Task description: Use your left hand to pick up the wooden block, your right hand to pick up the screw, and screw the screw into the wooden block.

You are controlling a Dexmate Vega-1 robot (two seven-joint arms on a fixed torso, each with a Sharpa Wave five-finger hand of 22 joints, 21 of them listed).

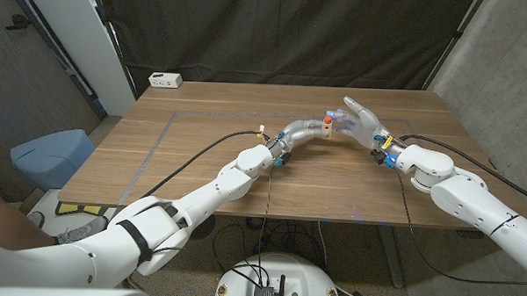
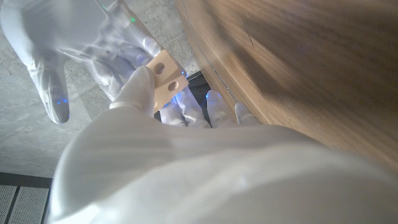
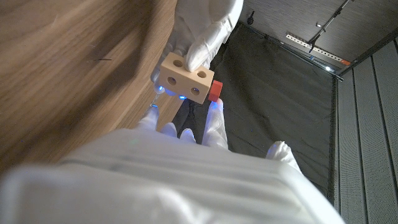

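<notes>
Head view, left hand (image 1: 312,128) fingers (image 3: 202,46) gripping wooden block (image 3: 183,77)

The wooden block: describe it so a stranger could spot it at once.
Over the far middle of the wooden table, the two white hands meet. The left hand holds the wooden block up: small, pale, drilled with round holes, with the red screw at its side.
</notes>
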